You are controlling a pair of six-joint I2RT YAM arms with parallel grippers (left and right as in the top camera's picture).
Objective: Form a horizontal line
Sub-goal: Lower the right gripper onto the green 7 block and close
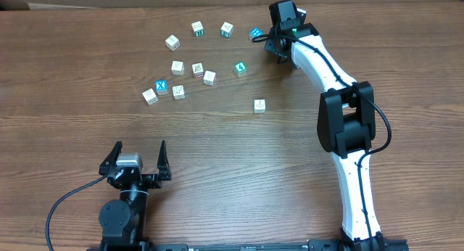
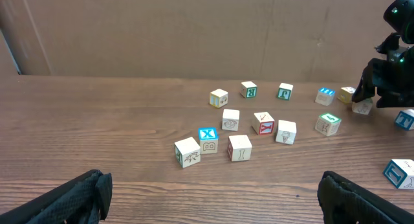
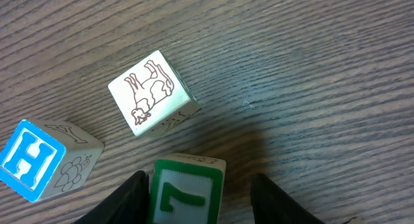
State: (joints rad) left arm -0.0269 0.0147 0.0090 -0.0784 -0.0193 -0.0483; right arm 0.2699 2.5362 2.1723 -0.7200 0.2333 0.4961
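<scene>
Overhead — whitish letter cubes [image 1: 197, 69] scattered, some blue-faced

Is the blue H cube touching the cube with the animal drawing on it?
Apart. The right wrist view shows a strip of bare wood between the blue H cube and the animal-drawing cube.

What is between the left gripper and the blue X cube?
Only bare table lies between the left gripper and the X cube, clearest in the overhead view.
</scene>
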